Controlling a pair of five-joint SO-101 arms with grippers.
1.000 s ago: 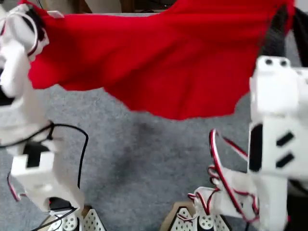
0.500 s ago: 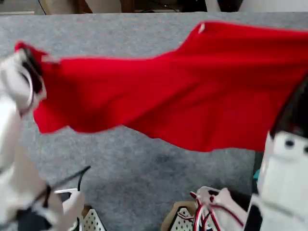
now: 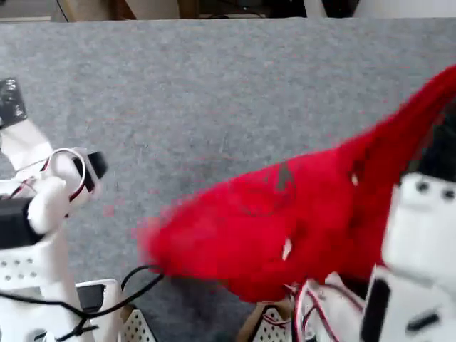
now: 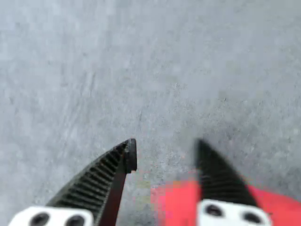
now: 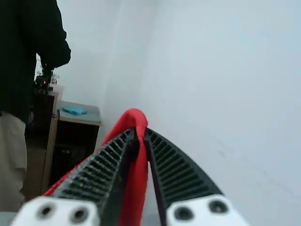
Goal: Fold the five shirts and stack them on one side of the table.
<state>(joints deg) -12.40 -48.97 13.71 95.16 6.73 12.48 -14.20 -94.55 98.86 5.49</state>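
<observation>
the shirt [image 3: 285, 221] is being held high by one edge in the right gripper [image 5: 140, 134], clamped tight on it, and is trailing down over the near right part of the table [image 3: 214, 85]. the left gripper [image 4: 165, 143] is being held wide apart and empty, well above the table. for a flat lay-down, the loose corner is likely needing to be caught and the cloth lowered taut.

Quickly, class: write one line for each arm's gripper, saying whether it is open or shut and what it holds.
Left gripper: open, holding nothing.
Right gripper: shut on the red shirt.
</observation>
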